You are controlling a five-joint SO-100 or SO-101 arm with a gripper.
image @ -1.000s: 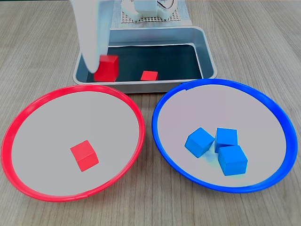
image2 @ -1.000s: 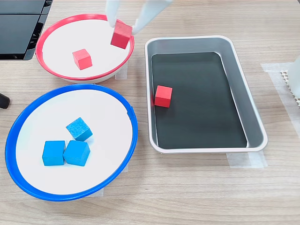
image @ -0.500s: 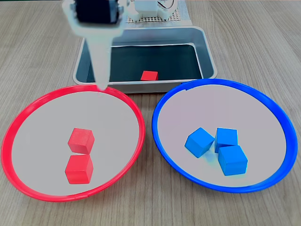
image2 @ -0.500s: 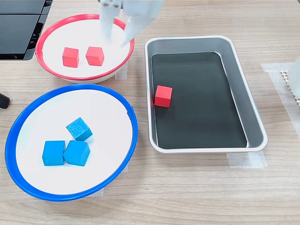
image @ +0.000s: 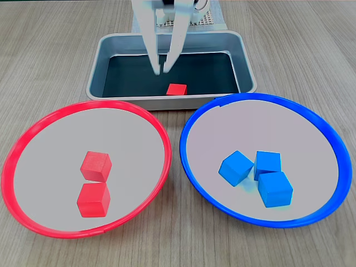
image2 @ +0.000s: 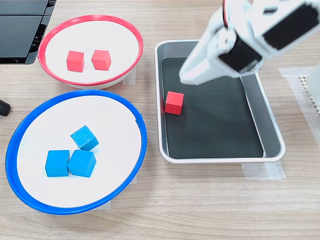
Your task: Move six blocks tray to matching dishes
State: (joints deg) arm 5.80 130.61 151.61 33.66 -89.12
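Observation:
The silver tray point(image: 245, 62) point(image2: 270, 125) holds one red block point(image: 177, 89) point(image2: 174, 102) on its dark bottom. My white gripper point(image: 161, 71) point(image2: 185, 79) hangs over the tray, just above and left of that block in a fixed view. It is open with a narrow gap and nothing between the fingers. Two red blocks point(image: 96, 166) point(image: 93, 199) lie in the red-rimmed dish point(image: 33, 130) point(image2: 90, 18). Three blue blocks point(image: 236, 168) point(image: 267, 162) point(image: 275, 189) sit clustered in the blue-rimmed dish point(image: 311, 114) point(image2: 141, 131).
The arm's base with a perforated plate point(image: 183, 22) stands right behind the tray. A dark flat device point(image2: 22, 30) lies beside the red dish. The two dishes nearly touch, and both sit close to the tray's wall. Bare wooden table surrounds them.
The gripper has swung from above the red dish's rim to over the tray, near the last red block. The red dish has gained a second red block.

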